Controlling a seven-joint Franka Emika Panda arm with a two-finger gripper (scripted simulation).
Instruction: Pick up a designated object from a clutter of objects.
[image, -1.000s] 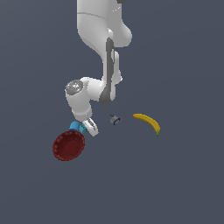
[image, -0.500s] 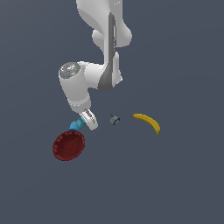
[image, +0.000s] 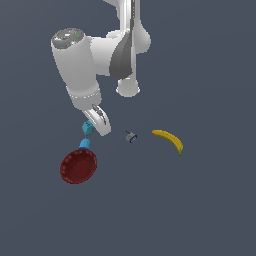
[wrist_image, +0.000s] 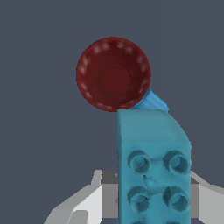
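My gripper (image: 94, 126) is shut on the teal-blue studded toy brick (image: 88, 128) and holds it above the floor, up from the red bowl (image: 78, 166). In the wrist view the brick (wrist_image: 153, 166) fills the frame between my fingers (wrist_image: 87, 205), studs facing the camera. The red bowl (wrist_image: 113, 73) lies below, with the smooth bright-blue stub (wrist_image: 152, 102) at its rim. In the exterior view the stub (image: 85, 145) rests just beyond the bowl's edge.
A tiny grey-and-blue item (image: 131, 136) lies on the floor toward the exterior view's right of my gripper. A yellow banana (image: 170, 140) lies farther to the exterior view's right.
The arm has risen, lifting the teal brick away from the bowl and the blue stub. The bowl, stub, grey item and banana have stayed put.
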